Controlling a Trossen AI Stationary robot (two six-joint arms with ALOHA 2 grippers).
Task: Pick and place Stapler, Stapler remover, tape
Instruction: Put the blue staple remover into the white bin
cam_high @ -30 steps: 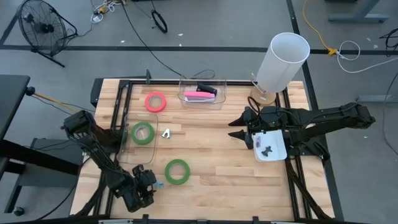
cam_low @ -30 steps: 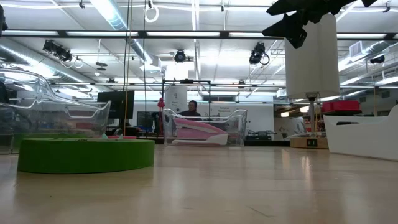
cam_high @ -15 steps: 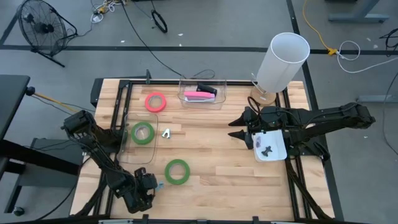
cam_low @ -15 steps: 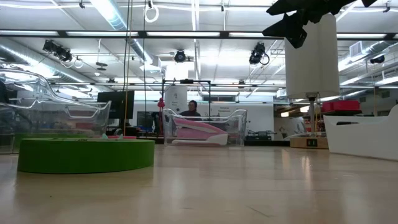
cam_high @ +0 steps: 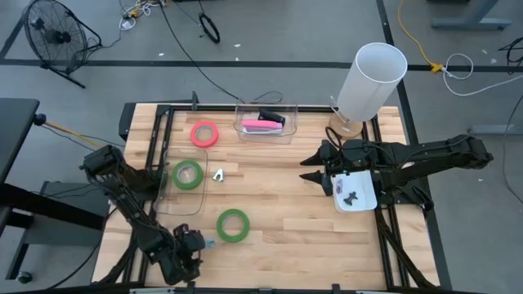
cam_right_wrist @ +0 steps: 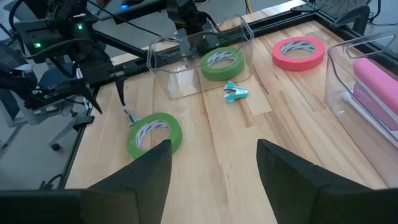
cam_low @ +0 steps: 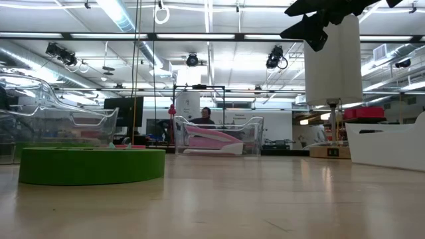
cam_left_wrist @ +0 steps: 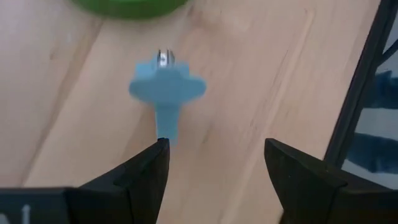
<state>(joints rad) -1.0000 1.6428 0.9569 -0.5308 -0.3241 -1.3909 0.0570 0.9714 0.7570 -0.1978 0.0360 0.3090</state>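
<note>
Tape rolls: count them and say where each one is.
3. The pink roll lies at the table's far left, beside the stapler bin. One green roll sits inside the clear bin on the left. The other green roll lies on open wood near the front.

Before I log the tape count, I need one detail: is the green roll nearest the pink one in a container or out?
In. That green roll lies inside the clear bin, whose walls surround it.

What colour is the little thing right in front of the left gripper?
Light blue, clearest in the left wrist view.
</note>
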